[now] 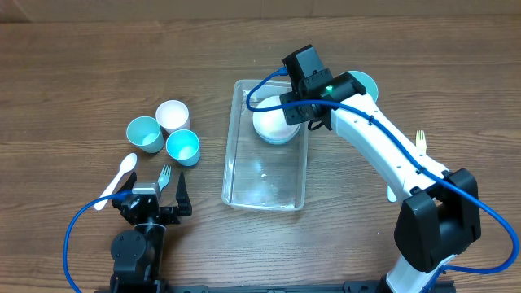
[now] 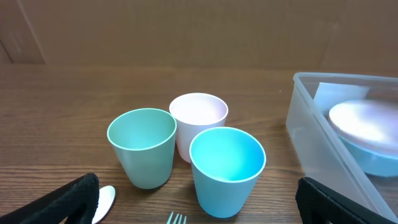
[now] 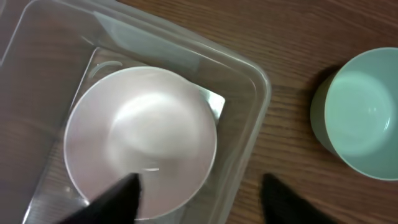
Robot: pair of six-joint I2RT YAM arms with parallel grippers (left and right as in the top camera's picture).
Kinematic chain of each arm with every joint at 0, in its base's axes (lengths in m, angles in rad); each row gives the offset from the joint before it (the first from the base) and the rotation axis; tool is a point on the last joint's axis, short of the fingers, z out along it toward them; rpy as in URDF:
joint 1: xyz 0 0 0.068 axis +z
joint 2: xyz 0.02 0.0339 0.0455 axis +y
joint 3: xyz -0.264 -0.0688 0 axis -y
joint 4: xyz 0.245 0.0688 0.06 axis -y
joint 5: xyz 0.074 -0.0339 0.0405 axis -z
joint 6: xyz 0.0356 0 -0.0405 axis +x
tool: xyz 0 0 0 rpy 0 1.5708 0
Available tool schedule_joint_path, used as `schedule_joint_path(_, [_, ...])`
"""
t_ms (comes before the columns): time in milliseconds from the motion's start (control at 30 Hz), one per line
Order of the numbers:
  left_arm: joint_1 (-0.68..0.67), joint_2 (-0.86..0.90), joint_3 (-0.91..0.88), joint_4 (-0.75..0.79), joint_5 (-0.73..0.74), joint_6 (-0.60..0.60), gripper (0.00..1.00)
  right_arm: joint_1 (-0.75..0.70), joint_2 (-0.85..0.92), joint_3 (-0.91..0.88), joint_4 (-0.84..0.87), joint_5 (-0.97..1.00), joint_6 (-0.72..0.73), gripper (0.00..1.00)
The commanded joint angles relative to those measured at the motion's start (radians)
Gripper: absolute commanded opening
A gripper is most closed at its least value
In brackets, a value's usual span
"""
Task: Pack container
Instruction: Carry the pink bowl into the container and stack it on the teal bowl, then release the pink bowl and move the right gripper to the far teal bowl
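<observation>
The clear container (image 1: 266, 189) lies at the table's middle. A white bowl (image 1: 273, 122) sits inside its far end, with a light blue bowl showing beneath it in the left wrist view (image 2: 373, 158). My right gripper (image 1: 303, 114) is open over the container's far right wall (image 3: 249, 68). One finger is over the white bowl (image 3: 140, 143) and the other is outside the wall; the midpoint between them (image 3: 199, 202) lies at the bowl's rim. My left gripper (image 1: 155, 199) is open and empty at the front left, and also shows in its wrist view (image 2: 199, 211).
Three cups stand left of the container: pale green (image 1: 143, 133), white (image 1: 172, 115) and blue (image 1: 183, 146). A white spoon (image 1: 118, 177) and a fork (image 1: 164, 175) lie by the left gripper. A pale green bowl (image 3: 360, 118) stands right of the container. Another fork (image 1: 421, 140) lies far right.
</observation>
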Motion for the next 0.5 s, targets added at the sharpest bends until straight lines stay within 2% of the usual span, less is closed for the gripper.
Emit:
schedule_joint_path(0, [0.008,-0.001,-0.005,0.002,0.009,0.022,1.0,-0.003,-0.006,-0.002,0.006,-0.003,0.0,0.88])
schedule_joint_path(233, [0.008,-0.001,-0.005,0.002,0.009,0.022,1.0,-0.003,-0.006,0.016,-0.006,-0.001,0.0,0.87])
schedule_joint_path(467, [0.008,-0.001,-0.005,0.002,0.009,0.022,1.0,-0.069,-0.018,0.222,-0.205,0.087,0.095,0.85])
